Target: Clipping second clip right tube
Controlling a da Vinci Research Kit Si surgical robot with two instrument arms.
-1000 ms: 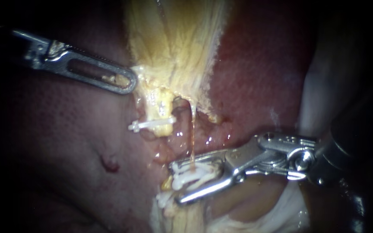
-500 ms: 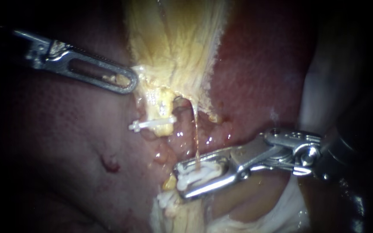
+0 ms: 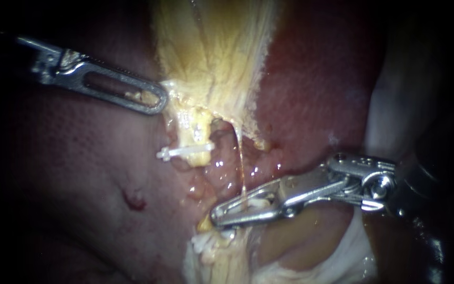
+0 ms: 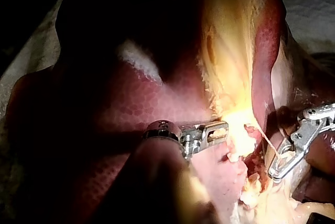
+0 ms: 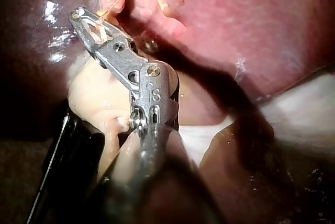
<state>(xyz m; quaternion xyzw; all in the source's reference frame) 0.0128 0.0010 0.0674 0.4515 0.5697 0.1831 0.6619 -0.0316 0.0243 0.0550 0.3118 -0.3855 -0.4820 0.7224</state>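
My right instrument (image 3: 217,216) is squeezing down; a second ago its claw was standing wide around the right tube (image 3: 241,163), and now it is clamping narrow on the new clip (image 3: 258,202), low on that thin strand; I judge the clip is seating.

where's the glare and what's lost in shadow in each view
Endoscope view: centre lit, wet glints on the liver, left instrument darkens toward its shaft. Left wrist view: glare burns out tissue ahead of that instrument, liver beyond in shadow. Right wrist view: glints on liver beside the right instrument, its shaft shadowed.
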